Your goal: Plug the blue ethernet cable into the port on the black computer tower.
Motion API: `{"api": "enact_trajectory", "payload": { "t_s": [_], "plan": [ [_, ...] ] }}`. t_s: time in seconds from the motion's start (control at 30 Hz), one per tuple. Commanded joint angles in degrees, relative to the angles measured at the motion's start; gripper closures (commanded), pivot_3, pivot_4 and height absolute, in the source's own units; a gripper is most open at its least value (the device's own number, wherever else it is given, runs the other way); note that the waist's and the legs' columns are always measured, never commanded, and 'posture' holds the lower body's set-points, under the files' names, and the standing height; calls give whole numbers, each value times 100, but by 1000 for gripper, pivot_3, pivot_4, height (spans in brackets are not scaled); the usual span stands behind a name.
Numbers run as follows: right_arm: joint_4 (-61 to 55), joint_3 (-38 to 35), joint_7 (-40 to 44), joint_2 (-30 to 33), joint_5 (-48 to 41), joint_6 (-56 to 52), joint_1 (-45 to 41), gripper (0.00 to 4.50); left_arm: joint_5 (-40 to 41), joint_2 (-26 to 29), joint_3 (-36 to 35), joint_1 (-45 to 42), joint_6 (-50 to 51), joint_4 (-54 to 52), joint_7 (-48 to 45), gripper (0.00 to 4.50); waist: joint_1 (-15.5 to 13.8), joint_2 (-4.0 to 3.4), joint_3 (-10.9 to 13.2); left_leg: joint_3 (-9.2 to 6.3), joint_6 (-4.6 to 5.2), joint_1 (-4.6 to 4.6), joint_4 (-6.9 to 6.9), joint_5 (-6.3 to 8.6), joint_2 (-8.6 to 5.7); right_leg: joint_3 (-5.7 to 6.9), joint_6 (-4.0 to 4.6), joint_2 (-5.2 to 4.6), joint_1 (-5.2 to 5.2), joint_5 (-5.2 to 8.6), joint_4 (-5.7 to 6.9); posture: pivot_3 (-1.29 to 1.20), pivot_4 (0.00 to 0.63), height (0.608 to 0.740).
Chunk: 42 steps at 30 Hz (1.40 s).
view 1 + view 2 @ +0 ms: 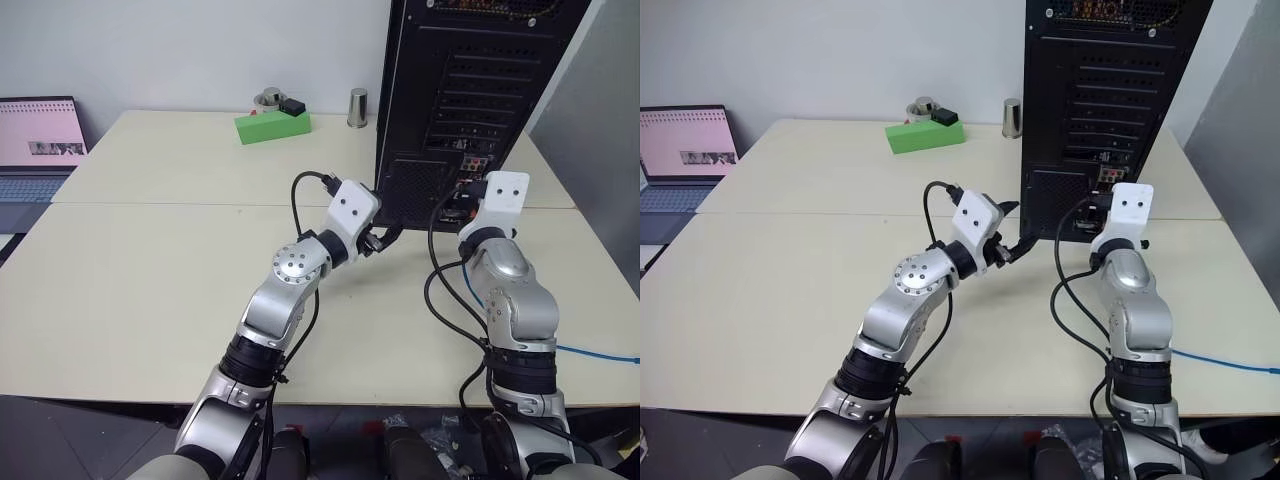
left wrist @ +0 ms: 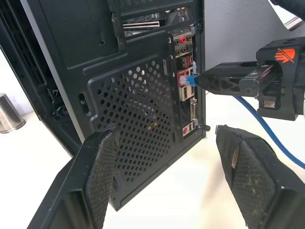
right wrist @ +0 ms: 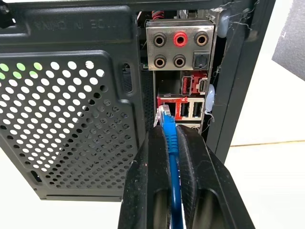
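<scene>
My right gripper (image 3: pixel 167 136) has its jaws pressed together on the blue ethernet cable (image 3: pixel 172 157), pinching the cord just behind its clear plug (image 3: pixel 163 116). The plug tip sits right at the red-framed connector strip on the rear of the black computer tower (image 1: pixel 470 90), which stands on the counter (image 1: pixel 150 250); whether it has already entered the port (image 3: pixel 164 104) or only touches its edge I cannot tell. The rest of the cord trails back along my right arm and off the counter's edge.

My left gripper (image 2: pixel 164 176) hangs with its jaws spread and empty, just in front of the perforated vent (image 2: pixel 138 114), near the tower's lower corner but gripping nothing.

To do this step well, I judge the plug must go in square to the socket (not tipped toward the neighbouring USB slots or the round audio jacks (image 3: pixel 180 39) above). I would keep the pinch firm so the cord does not slide between my fingers, push straight along the plug's axis, and let the left jaws brace the case if it tends to shift. The risk is a skewed plug jamming on the socket rim.
</scene>
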<state>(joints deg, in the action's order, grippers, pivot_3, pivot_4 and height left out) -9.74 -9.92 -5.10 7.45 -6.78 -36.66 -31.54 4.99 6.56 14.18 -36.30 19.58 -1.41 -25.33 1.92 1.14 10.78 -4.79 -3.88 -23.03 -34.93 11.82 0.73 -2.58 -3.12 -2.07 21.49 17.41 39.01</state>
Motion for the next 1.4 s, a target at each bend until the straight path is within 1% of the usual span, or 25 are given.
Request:
{"api": "enact_trajectory", "payload": {
  "t_s": [0.03,0.5,0.63,1.13,1.4],
  "plan": [
    [-108,-74,-39,25,10,143,-132,4500,-28,-31,-67,-3,-40,-152,52,1073,1,0,0,0,0,0,0,0,0,0,0,0,0,0,0,0,150,740],
    [97,-47,-108,-87,2,200,-328,4500,-26,-30,-67,-22,-48,-140,16,1073,13,0,0,1,0,0,1,0,0,-1,0,0,1,0,0,0,150,740],
    [42,-14,-90,-32,50,219,-372,4500,-32,-28,-73,-3,-34,-171,22,1073,38,0,0,1,0,1,1,0,0,-2,0,0,1,0,1,0,150,740],
    [-342,1,-90,-10,46,-47,-260,4500,-41,-21,-41,22,-26,-189,-13,1073,46,-1,0,1,0,-1,1,0,0,-2,0,0,3,0,0,0,150,740],
    [-195,-4,-67,-26,50,25,-257,4500,-50,-11,-48,14,-41,-156,-25,1073,46,-1,1,1,0,-1,3,0,0,-2,0,0,3,0,-1,0,150,740]
  ]
}}
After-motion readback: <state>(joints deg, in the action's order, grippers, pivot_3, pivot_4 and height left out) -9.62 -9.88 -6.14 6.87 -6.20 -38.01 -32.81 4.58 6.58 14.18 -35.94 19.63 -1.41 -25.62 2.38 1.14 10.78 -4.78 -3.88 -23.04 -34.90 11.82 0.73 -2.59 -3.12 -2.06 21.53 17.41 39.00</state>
